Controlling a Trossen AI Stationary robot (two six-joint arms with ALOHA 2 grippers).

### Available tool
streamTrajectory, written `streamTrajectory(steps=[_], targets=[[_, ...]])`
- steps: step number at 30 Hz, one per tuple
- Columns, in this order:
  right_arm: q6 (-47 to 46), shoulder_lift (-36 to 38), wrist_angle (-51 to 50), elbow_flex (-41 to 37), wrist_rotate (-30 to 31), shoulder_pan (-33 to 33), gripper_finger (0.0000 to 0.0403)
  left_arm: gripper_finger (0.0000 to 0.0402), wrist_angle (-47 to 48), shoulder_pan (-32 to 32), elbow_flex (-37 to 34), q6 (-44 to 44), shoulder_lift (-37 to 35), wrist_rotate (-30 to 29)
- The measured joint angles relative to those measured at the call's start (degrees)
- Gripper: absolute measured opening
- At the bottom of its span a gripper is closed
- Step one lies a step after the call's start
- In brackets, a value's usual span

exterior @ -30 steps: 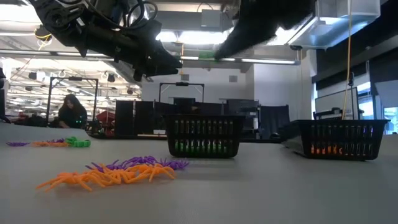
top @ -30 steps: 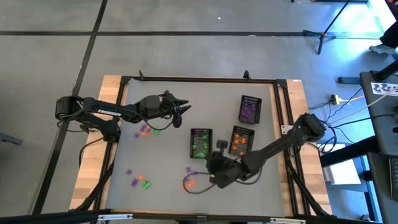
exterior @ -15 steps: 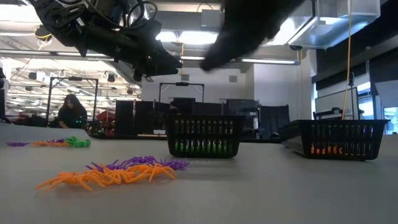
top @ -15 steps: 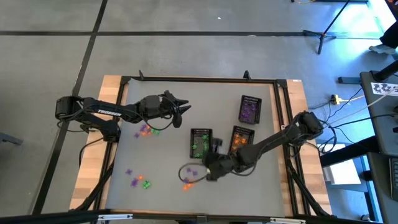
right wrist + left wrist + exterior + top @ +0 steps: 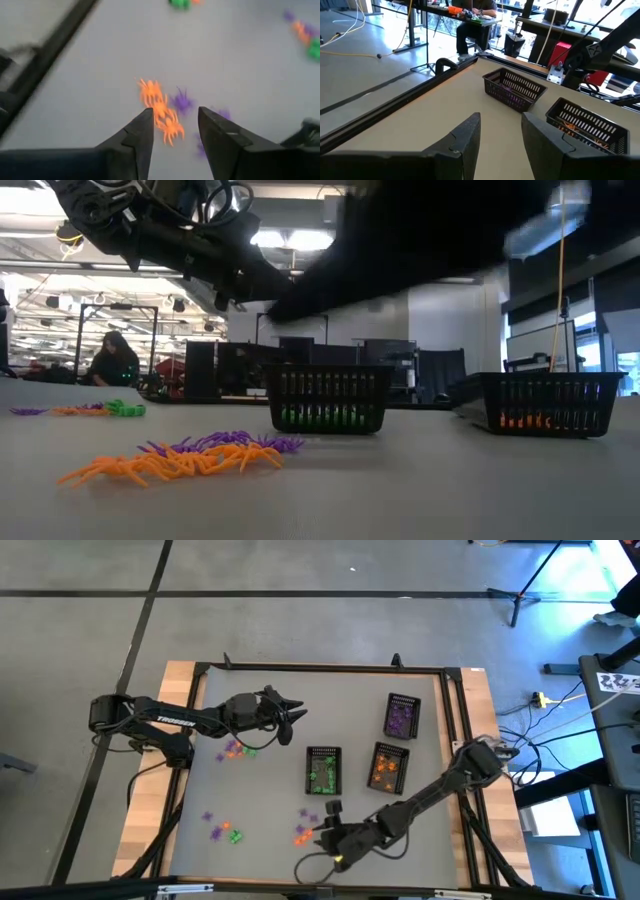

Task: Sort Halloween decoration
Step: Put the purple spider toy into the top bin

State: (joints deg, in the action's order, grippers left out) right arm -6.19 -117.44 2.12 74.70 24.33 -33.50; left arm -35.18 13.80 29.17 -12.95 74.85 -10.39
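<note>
The right claw (image 5: 322, 837) is shown low over the near middle of the grey tabletop (image 5: 272, 745), its two dark fingers (image 5: 140, 135) parted and empty. A short row of tiny orange plastic spider trinkets (image 5: 161, 111) is seen lying on the tabletop just ahead of the gap, with small purple plastic spider trinkets (image 5: 182, 101) just beside them; whether the fingers touch any of them cannot be told. In the high view the same orange and purple pieces (image 5: 303, 831) are placed just left of the claw, near the near edge.

The left claw (image 5: 293, 718) is held above the far left part of the tabletop, its fingers (image 5: 465, 140) apart with nothing between them. A mixed orange, green and purple cluster of trinkets (image 5: 238, 749) is seen below and near it, and a further small cluster (image 5: 222, 831) lies at the near left.

Three black rectangular mesh baskets are set right of centre: one with green contents (image 5: 322, 770), one with orange contents (image 5: 389, 766) just to its right, and one with purple contents (image 5: 402, 715) farther off. In the low view a person (image 5: 113, 360) is visible in the room beyond.
</note>
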Motion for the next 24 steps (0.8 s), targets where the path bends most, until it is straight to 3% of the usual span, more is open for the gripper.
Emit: streamTrajectory(steps=[15, 24], targets=[[-11.0, -5.4, -5.0, 0.2, -2.0, 5.9, 0.0141, 0.0135, 0.0, 0.0, 0.0, 0.0, 0.0, 0.0], [-11.3, -5.2, -6.1, 0.2, -4.7, 5.7, 0.0035, 0.0135, 0.0, 0.0, 0.0, 0.0, 0.0, 0.0]])
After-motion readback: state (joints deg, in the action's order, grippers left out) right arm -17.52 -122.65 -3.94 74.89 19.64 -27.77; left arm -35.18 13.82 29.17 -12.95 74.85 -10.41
